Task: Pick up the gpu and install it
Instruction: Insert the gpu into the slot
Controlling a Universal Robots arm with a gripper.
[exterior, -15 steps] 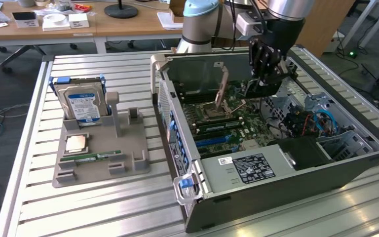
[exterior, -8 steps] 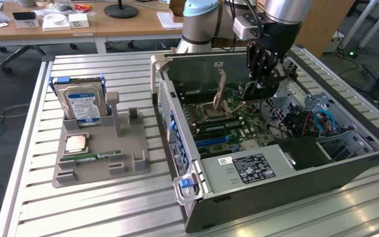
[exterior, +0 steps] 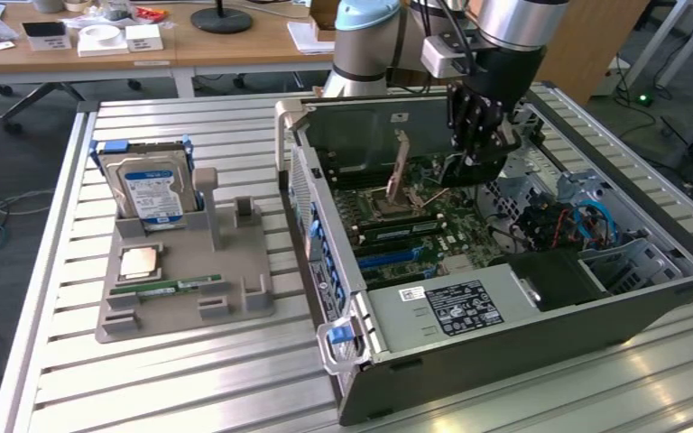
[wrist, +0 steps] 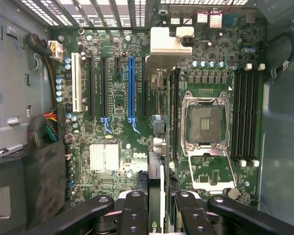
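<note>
My gripper (exterior: 476,171) reaches down into the open computer case (exterior: 503,316), over the motherboard. It is shut on the gpu (wrist: 156,171), a thin card that the wrist view sees edge-on between the two black fingers (wrist: 136,210). The card's silver bracket (wrist: 170,41) points toward the vented rear wall of the case. In the exterior view the gpu (exterior: 399,167) shows as a narrow strip beside the gripper, above the board. The card hangs between the blue slot (wrist: 131,83) and the CPU socket (wrist: 206,122), above a black slot.
A grey holder (exterior: 184,289) on the exterior view's left carries a hard drive (exterior: 154,189), a CPU chip (exterior: 142,262) and a RAM stick (exterior: 180,287). Cable bundles (wrist: 46,127) and the case walls crowd the board. A desk (exterior: 142,45) stands behind.
</note>
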